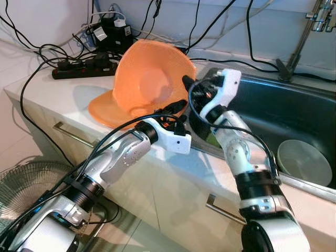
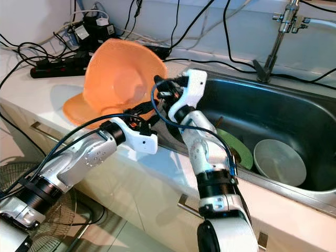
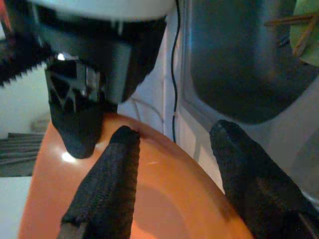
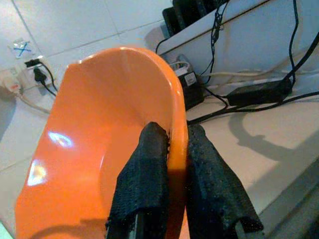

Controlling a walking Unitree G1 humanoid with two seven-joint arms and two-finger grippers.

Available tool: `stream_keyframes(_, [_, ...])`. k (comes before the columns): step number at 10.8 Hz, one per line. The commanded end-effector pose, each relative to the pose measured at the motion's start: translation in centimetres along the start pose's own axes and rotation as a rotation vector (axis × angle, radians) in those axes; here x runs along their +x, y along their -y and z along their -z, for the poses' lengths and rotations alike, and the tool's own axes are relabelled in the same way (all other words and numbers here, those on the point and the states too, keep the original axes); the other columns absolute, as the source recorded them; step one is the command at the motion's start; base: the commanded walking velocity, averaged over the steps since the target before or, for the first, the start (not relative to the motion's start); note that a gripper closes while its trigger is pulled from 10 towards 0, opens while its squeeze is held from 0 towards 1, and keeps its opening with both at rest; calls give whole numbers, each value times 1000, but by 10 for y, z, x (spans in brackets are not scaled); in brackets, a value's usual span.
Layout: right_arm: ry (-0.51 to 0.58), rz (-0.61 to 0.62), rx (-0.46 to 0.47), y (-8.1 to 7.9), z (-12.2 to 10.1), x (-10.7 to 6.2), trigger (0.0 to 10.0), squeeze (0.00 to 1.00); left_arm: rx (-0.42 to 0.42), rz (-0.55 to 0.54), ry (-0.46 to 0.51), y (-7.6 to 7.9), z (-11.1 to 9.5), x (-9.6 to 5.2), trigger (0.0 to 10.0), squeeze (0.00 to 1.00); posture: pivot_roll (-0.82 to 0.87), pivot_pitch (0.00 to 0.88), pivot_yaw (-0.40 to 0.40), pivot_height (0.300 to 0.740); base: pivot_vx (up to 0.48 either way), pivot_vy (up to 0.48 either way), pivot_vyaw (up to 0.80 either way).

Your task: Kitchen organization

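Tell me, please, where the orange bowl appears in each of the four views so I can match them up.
Left eye view: orange bowl tilted on its edge on the counter, upper centre.
Right eye view: upper left of centre.
Left wrist view: bottom of the picture, under the left gripper.
Right wrist view: left and centre, its rim pinched by the right gripper.
Shared landmark: the sink.

White counter with orange plate, power strip

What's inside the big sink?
In the sink sit a pale bowl and a green plate. The right arm covers part of the plate, so whatever lies beneath stays hidden.
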State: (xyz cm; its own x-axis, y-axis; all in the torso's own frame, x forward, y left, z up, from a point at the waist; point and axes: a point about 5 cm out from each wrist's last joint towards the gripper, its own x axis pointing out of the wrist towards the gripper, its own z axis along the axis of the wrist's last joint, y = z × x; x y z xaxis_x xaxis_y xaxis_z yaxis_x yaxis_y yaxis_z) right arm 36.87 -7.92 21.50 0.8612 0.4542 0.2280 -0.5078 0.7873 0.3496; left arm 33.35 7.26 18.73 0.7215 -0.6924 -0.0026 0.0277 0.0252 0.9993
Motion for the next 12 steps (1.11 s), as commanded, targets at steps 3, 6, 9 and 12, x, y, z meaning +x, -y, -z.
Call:
stream_keyframes(3, [38, 211, 18, 33, -11, -2, 0, 0, 38, -79, 35, -20, -6, 1, 10000, 0, 153, 0, 53, 740, 0, 0, 0])
stream_keyframes(6, [80, 357, 47, 55, -22, -3, 0, 0, 34, -89, 36, -21, -7, 1, 10000, 0, 153, 0, 53, 740, 0, 0, 0])
stream_keyframes(9, [138, 486, 81, 80, -37, -10, 0, 0, 22, -100, 28, -22, -6, 0, 10000, 0, 154, 0, 52, 740, 0, 0, 0])
stream_keyframes(12, [124, 640, -71, 106, -41, -27, 10000, 0, -160, -140, -14, -18, -3, -3, 10000, 0, 154, 0, 53, 740, 0, 0, 0])
